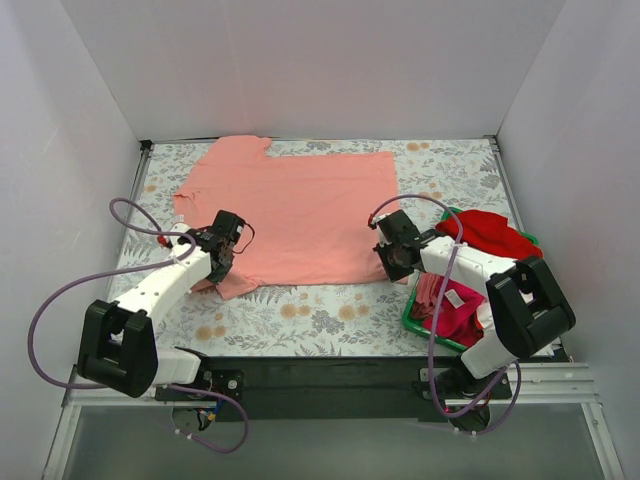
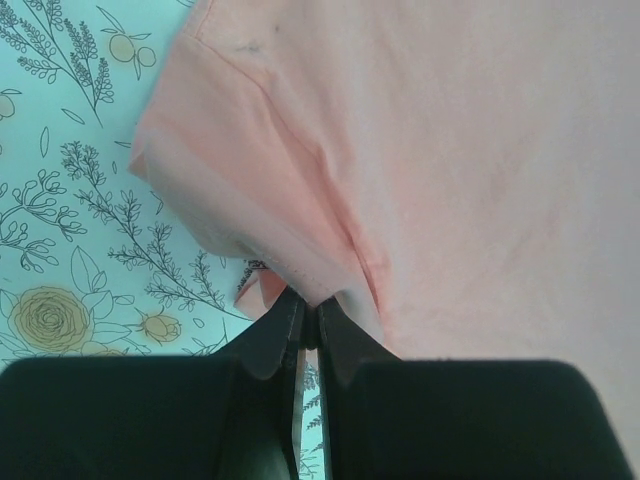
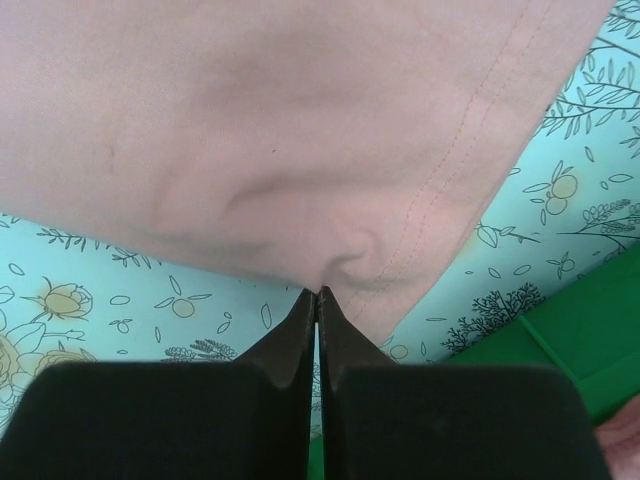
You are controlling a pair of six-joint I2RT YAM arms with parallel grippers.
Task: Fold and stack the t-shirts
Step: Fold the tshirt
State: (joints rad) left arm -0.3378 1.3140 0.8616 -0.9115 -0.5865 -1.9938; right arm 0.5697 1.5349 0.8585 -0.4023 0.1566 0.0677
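A salmon-pink t-shirt (image 1: 300, 215) lies spread on the floral table, neck to the left. My left gripper (image 1: 224, 252) is shut on the shirt's near left part by the sleeve; in the left wrist view the cloth (image 2: 420, 160) is pinched between the tips (image 2: 308, 318). My right gripper (image 1: 392, 258) is shut on the shirt's near right hem corner; in the right wrist view the cloth (image 3: 300, 130) puckers at the closed tips (image 3: 318, 296). A red t-shirt (image 1: 492, 233) and a magenta t-shirt (image 1: 455, 310) lie in the basket. A white garment shows there too.
A green plastic basket (image 1: 415, 315) stands at the right near edge, under my right arm; its green wall shows in the right wrist view (image 3: 580, 320). White walls enclose the table on three sides. A black rail runs along the near edge (image 1: 330, 372).
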